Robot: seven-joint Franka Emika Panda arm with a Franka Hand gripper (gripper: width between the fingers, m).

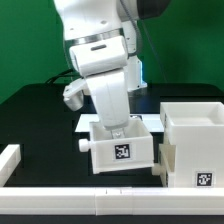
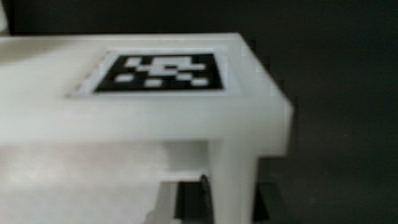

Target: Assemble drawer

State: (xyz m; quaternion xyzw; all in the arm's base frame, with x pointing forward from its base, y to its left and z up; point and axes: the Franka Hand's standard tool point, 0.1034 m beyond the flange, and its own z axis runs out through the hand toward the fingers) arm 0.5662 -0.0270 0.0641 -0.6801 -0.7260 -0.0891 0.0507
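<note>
Fingers inside small white box, black-and-white marker tag on front.

Exterior view: small drawer box is held above the table, at centre. Arm comes down from above into its open top; gripper inside the box, fingers hidden. Larger drawer housing just beside it, on the exterior view's right. A loose rail lies well apart on the exterior view's left. A long bar runs along the near edge, before both.
</note>
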